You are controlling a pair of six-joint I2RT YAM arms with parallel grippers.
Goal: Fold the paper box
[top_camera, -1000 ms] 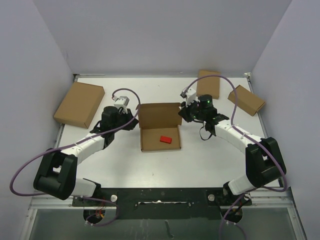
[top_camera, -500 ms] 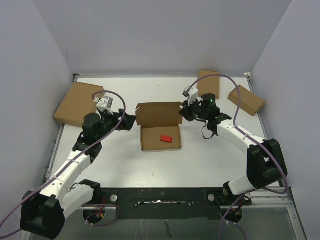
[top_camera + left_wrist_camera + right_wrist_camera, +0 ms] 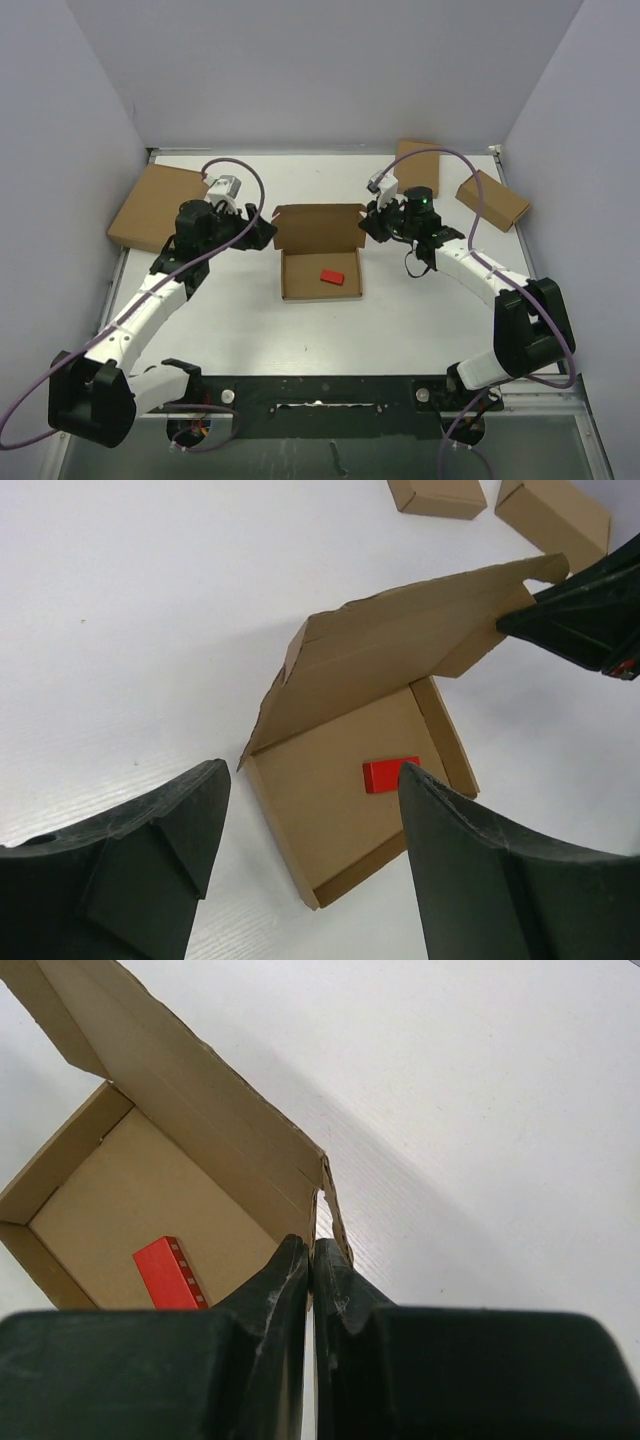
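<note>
The paper box (image 3: pixel 320 275) lies open mid-table with its lid (image 3: pixel 318 226) raised at the far side and a red block (image 3: pixel 331 277) on its floor. My right gripper (image 3: pixel 368 229) is shut on the lid's right corner, the cardboard edge pinched between its fingers (image 3: pixel 313 1245). In the right wrist view, the lid (image 3: pixel 190 1100) slants away above the red block (image 3: pixel 165 1275). My left gripper (image 3: pixel 262 236) hovers open just left of the lid, touching nothing. The left wrist view shows the box (image 3: pixel 330 780) and the red block (image 3: pixel 390 774) between its spread fingers (image 3: pixel 170 830).
A larger brown box (image 3: pixel 158 207) lies at the back left, close behind my left arm. Two smaller brown boxes (image 3: pixel 417 167) (image 3: pixel 492 200) sit at the back right behind the right arm. Walls enclose the table on three sides.
My left gripper let go of the lid's left edge, opened, drew back to the left, then came partway back. The right gripper kept its hold on the lid.
</note>
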